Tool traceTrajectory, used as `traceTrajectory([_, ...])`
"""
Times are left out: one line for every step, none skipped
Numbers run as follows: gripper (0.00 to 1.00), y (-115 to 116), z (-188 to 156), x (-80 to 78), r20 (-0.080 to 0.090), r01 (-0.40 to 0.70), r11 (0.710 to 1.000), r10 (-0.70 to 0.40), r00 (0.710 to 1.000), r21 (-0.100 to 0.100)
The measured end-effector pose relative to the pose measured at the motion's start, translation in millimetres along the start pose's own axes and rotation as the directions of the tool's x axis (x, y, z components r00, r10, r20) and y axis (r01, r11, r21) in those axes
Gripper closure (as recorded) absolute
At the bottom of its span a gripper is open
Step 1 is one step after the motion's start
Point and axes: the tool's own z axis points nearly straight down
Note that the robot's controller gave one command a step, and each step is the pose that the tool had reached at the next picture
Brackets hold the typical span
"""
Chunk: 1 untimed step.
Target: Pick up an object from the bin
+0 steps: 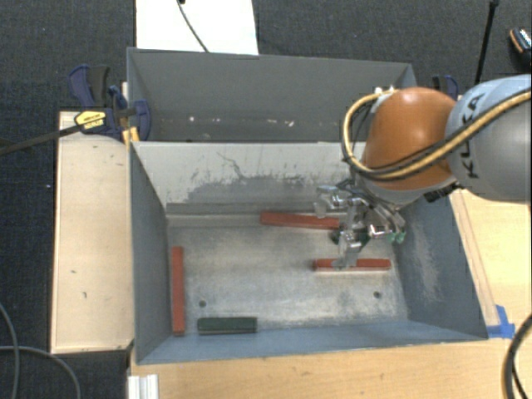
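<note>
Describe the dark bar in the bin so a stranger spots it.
In the grey metal bin, go to the floor's lower left corner in the view. Beside the near end of the red stick lies a short dark bar, along the near wall. It alone is dark; the other pieces are red.

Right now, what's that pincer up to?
Pincer low over red stick, bin's right side. Second red stick just behind it. Nothing lies on either.

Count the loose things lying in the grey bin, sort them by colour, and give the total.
Red bars: 3 (one along the left wall, one near the back, one right of centre)
Dark block: 1
Total: 4
</note>
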Motion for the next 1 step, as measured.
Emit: traceTrajectory([0.00,-54.5,64.8,8.1,-0.010,-0.121,0.993,0.121,0.993,-0.003])
